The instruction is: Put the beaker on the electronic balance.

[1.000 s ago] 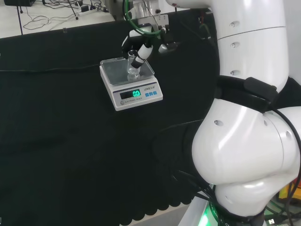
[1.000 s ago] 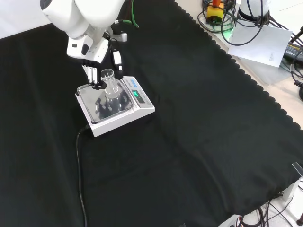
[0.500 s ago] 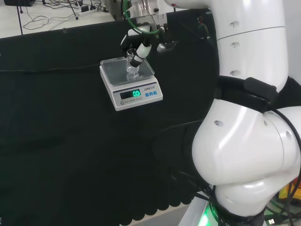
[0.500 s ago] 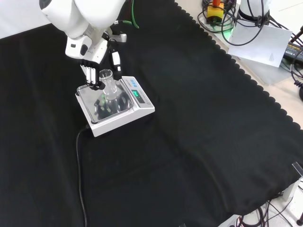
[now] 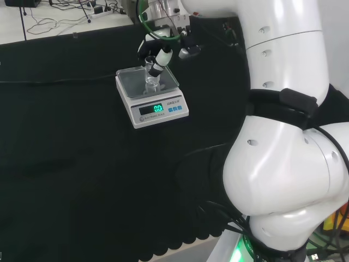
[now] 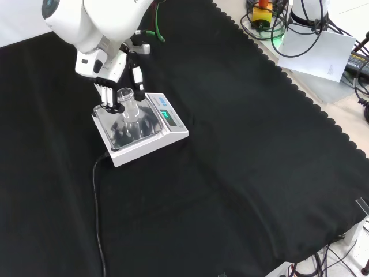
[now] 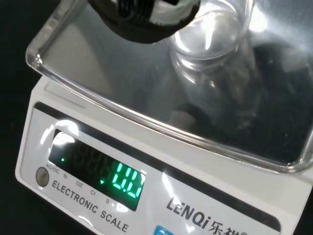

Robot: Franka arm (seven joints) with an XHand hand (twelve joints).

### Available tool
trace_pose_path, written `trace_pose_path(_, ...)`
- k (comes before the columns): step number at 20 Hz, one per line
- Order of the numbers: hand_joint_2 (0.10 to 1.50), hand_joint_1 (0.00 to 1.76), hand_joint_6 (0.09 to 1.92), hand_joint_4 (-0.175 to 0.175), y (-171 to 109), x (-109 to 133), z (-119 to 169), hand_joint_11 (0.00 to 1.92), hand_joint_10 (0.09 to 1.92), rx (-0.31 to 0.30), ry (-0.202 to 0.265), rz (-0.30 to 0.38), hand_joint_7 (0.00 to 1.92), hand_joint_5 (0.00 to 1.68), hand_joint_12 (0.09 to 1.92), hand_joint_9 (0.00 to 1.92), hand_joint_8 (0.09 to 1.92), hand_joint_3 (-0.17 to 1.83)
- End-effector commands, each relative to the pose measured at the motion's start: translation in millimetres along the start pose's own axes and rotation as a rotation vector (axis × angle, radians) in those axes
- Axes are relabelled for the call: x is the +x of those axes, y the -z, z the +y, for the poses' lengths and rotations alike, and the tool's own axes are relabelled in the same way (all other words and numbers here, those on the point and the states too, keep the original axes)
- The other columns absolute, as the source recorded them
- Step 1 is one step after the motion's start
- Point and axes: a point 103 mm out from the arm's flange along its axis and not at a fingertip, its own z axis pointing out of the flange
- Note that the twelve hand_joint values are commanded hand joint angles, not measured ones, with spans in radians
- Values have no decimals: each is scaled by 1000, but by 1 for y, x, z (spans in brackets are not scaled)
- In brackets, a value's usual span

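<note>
- over the last second the hand point(image 6: 109, 72) has shifted a little across the pan, and the beaker point(image 6: 127, 104) has come with it, now more upright than it was.
- the fingers point(image 6: 107, 95) and thumb are still curled round the beaker near its rim, so it is gripped, not let go.
- the beaker sits over the steel pan of the electronic balance point(image 6: 140, 128); from the front view i cannot tell if its base touches the pan.
- judgement: the placing is nearly done but not finished; what is left is to settle the base and open the fingers.
- the wrist view shows the beaker point(image 7: 211, 46) low over the pan point(image 7: 146, 93), its reflection below it.
- the head view shows the balance point(image 5: 151, 98) standing clear on the black cloth point(image 5: 82, 180).
</note>
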Motion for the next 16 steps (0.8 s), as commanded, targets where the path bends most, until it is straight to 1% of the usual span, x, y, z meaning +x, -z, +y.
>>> trace_pose_path(1, 1171, 1142, 1167, -175, -3, 1, 1, 1111, 788, 23, -2, -2, 861, 876, 799, 1104, 917, -3)
trace_pose_path(6, 1171, 1142, 1167, -175, -4, 2, 0, 1110, 789, 14, 1, -2, 861, 876, 800, 1104, 917, -3)
trace_pose_path(9, 1171, 1142, 1166, -175, -6, 1, -1, 1112, 789, 13, 1, 13, 860, 876, 802, 1104, 916, -3)
trace_pose_path(10, 1170, 1141, 1163, -175, -6, 0, -2, 1127, 777, 13, 1, 19, 850, 878, 794, 1108, 913, -3)
trace_pose_path(12, 1157, 1141, 1131, -175, -7, 0, -4, 1212, 682, 13, -3, 26, 802, 894, 763, 1145, 888, -4)
trace_pose_path(14, 1099, 1135, 949, -151, -7, -1, -5, 1346, 538, 17, -8, 25, 745, 811, 708, 1209, 845, -94)
trace_pose_path(16, 1036, 1082, 839, -127, -8, -1, -5, 1394, 449, 20, -16, 10, 692, 749, 674, 1200, 818, -154)
